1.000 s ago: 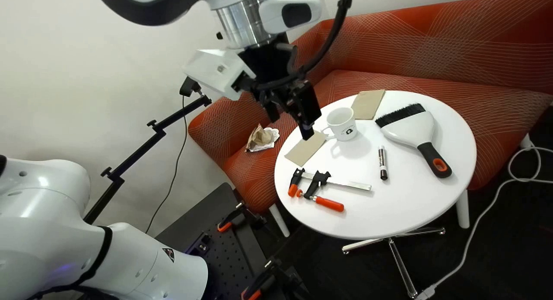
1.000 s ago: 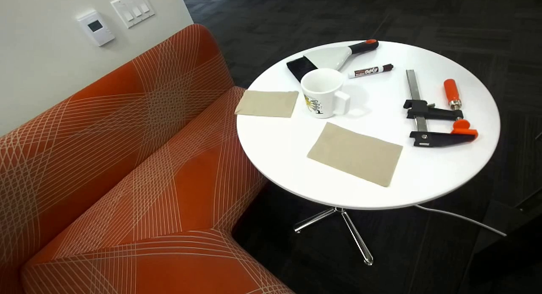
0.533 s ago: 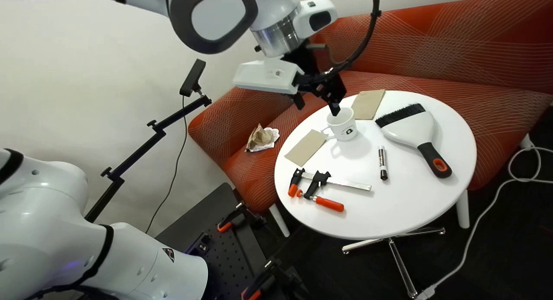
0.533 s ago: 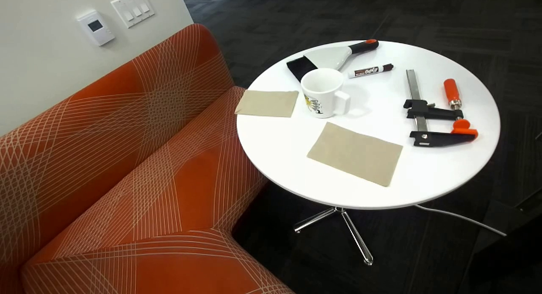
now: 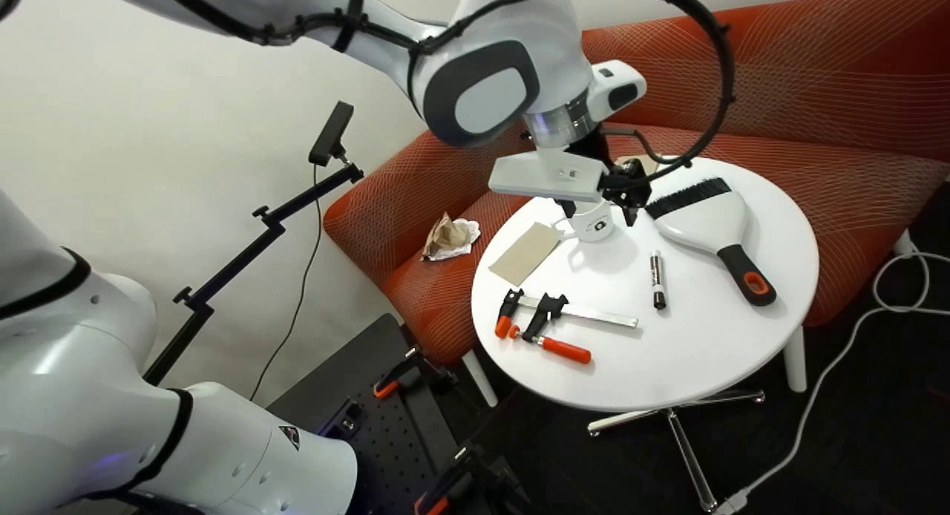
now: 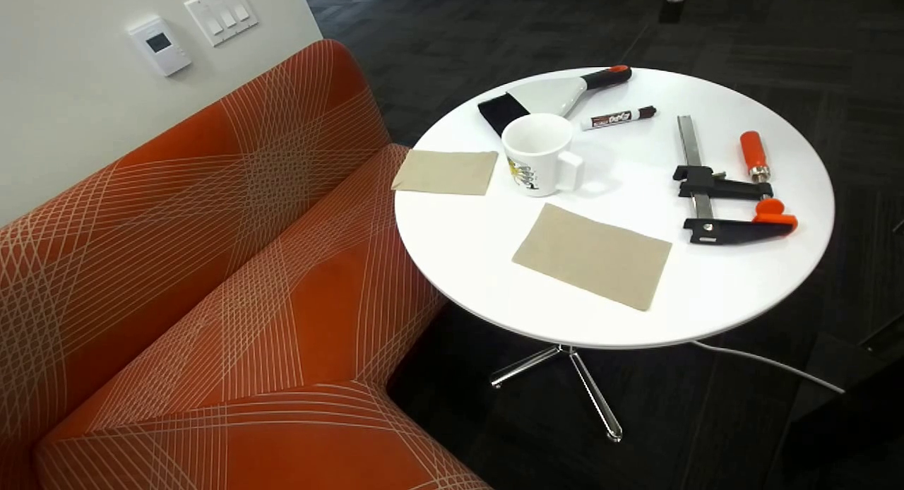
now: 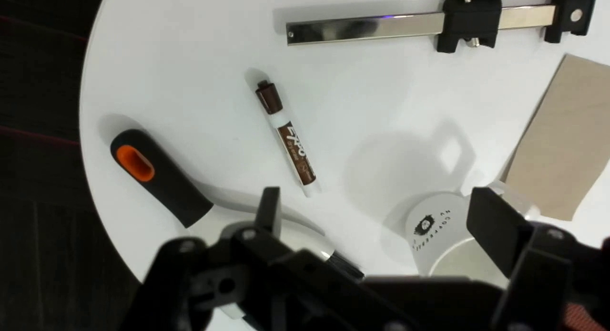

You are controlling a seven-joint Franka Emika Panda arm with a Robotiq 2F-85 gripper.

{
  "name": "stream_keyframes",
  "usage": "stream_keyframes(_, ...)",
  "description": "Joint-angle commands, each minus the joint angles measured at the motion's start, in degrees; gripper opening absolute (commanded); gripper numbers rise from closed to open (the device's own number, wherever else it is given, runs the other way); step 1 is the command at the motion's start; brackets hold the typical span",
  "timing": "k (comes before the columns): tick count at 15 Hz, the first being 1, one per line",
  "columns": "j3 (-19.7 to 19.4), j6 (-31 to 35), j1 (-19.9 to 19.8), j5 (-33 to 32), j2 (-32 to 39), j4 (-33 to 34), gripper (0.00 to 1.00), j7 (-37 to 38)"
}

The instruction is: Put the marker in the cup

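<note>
Gripper (image 7: 376, 207) jaws stand wide apart, nothing held — marker (image 7: 288, 138) lies flat on the table (image 7: 190, 59), near the cup (image 6: 534, 158) (upright). Advise: centre over it, square the jaws across its length, descend.

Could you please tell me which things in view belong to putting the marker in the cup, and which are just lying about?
For the job:
the marker, lying on the table
the cup, standing upright
the pincer, open

Just lying about:
the brush
the orange-handled clamp on the table
two flat brown sheets
the crumpled paper on the sofa
</note>
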Motion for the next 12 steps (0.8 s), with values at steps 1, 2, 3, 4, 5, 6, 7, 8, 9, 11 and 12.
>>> stream_keyframes(1,3.47,-0.66,-4.60,0.01,8.10,7.16,1.00,-0.89)
stream_keyframes(2,3.43,0.00,-4.21,-1.55,4.40,3.20,1.00,1.08)
stream_keyframes(3,3.91,0.01,-4.96,-1.61,6.26,4.57,1.00,1.11)
stream_keyframes(4,4.16,0.02,-5.39,-1.67,7.57,5.59,1.00,1.14)
stream_keyframes(5,4.31,0.02,-5.63,-1.69,8.30,6.21,1.00,1.15)
stream_keyframes(6,4.38,0.02,-5.68,-1.70,8.54,6.52,1.00,1.16)
stream_keyframes(7,4.45,0.02,-5.66,-1.70,8.55,6.66,1.00,1.15)
stream_keyframes(8,4.50,0.02,-5.65,-1.69,8.55,6.75,1.00,1.14)
stream_keyframes(9,4.54,0.02,-5.65,-1.68,8.56,6.79,1.00,1.14)
stream_keyframes(11,3.76,0.70,-4.66,-4.49,10.17,8.10,1.00,1.77)
stream_keyframes(12,3.82,1.16,-4.56,-5.93,11.08,8.76,1.00,1.28)
